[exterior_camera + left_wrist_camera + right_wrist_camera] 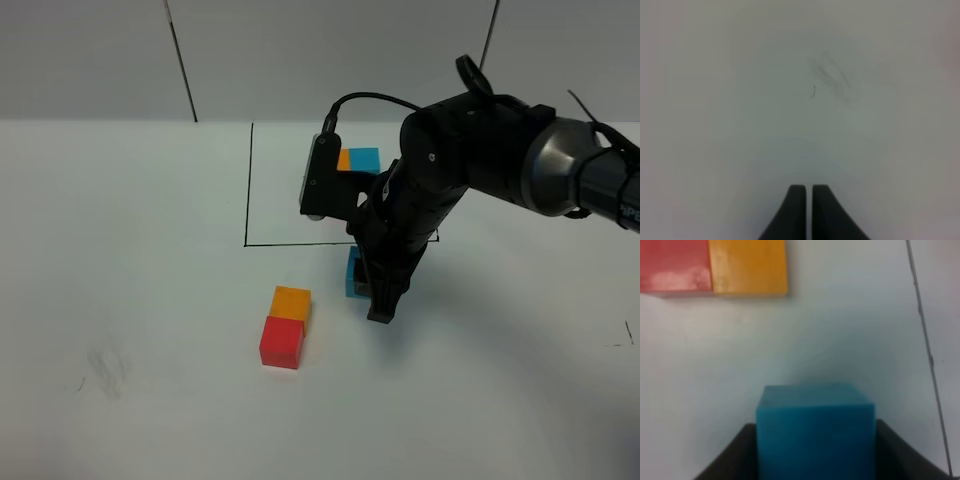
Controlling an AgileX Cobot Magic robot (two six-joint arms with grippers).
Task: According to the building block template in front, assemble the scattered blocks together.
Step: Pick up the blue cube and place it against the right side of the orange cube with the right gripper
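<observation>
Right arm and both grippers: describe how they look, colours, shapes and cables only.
The right arm is glossy black with a silver-grey band at one joint. A black cable loops over a black camera block on its wrist. The right gripper has dark, tapering fingers. The left gripper shows two slim black fingers with flared bases.

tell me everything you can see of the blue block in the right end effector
The blue block is a plain matte cube, held between the dark fingers of the right end effector, one on each side. It sits upright just outside the black-lined frame, apart from the touching orange block and red block. The arm hides most of it from above.
</observation>
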